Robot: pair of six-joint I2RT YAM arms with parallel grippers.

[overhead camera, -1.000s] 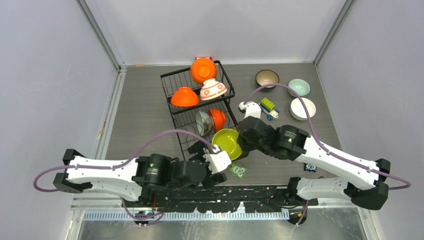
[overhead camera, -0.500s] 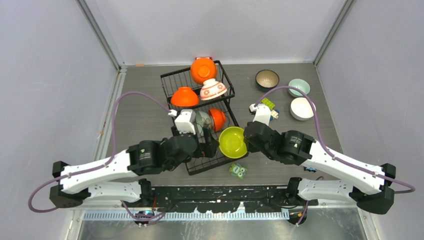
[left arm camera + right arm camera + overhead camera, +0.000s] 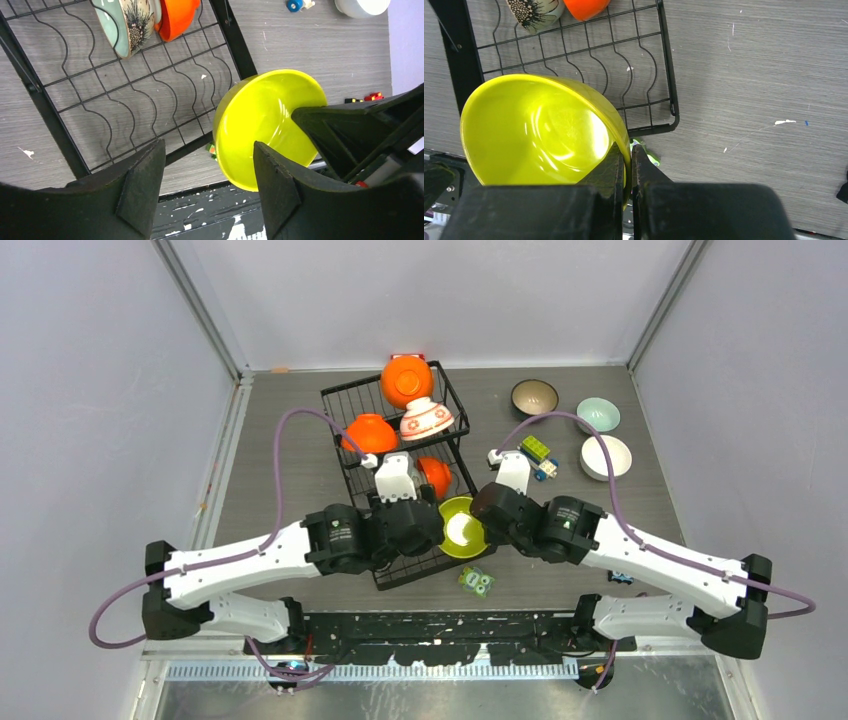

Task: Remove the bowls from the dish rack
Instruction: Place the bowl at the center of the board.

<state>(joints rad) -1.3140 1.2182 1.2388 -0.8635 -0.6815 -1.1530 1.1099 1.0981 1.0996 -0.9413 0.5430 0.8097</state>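
Right pincer (image 3: 628,157) pinches the rim of the lime green bowl (image 3: 539,130), one finger inside. The bowl's opening faces back along that pincer. Left pincer (image 3: 206,160) is spread, gripping nothing.

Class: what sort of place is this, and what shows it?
Likely a robot test cell: plain walls enclosing a table, left arm and right arm bolted on, dish rack holding bowls.

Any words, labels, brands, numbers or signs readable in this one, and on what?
None can be read in any view.
Small mark on the left arm's joint cap: too small to read.
Small mark on the right arm's joint cap: too small to read.
The dish rack, the lime green bowl and the patterned bowl carry no lettering.
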